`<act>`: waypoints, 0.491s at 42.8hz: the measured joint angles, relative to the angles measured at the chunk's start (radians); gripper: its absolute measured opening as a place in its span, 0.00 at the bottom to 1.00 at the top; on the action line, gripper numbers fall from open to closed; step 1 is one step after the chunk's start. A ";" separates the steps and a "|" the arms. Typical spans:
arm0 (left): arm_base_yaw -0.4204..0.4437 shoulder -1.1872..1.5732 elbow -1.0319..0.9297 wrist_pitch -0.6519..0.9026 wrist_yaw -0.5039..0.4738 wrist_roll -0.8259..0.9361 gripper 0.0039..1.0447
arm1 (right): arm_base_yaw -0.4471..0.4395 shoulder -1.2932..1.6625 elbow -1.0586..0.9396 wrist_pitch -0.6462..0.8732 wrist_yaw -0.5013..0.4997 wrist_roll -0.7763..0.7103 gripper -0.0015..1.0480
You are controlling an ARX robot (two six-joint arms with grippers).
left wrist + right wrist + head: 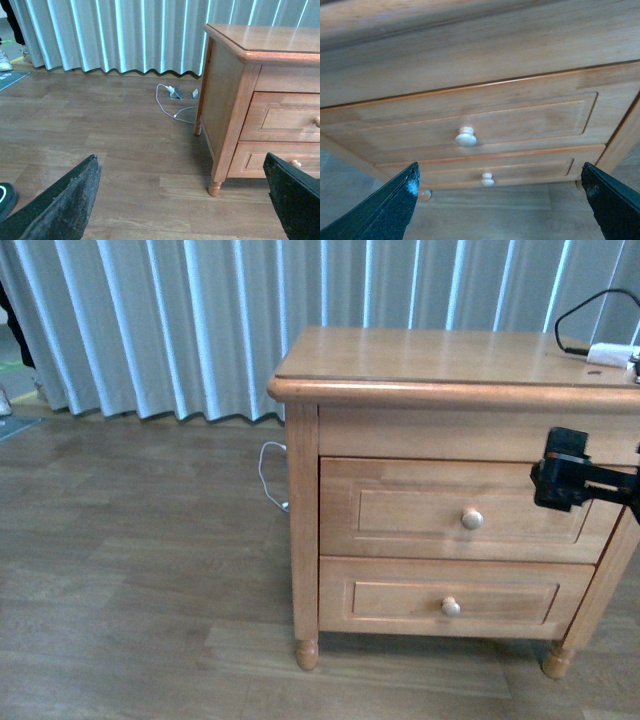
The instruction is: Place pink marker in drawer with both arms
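the right hand (562, 480) hangs wide open and empty just right of the top drawer's knob (472, 519), way nearer than the open, empty left hand (180, 200) off by the floor; can't see the pink marker anywhere.

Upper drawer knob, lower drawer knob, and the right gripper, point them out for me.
upper drawer knob (466, 137): right wrist view, on its round face.
lower drawer knob (451, 607): front view, on its round face.
right gripper (500, 210): right wrist view, midway between its spread fingertips.
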 joint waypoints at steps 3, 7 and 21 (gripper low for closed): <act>0.000 0.000 0.000 0.000 0.000 0.000 0.94 | -0.003 -0.148 -0.084 -0.063 -0.035 0.004 0.91; 0.000 0.000 0.000 0.000 0.000 0.000 0.94 | -0.005 -0.362 -0.182 -0.166 -0.075 0.017 0.91; 0.000 0.000 0.000 0.000 0.000 0.000 0.94 | -0.027 -0.793 -0.268 -0.441 -0.063 0.038 0.91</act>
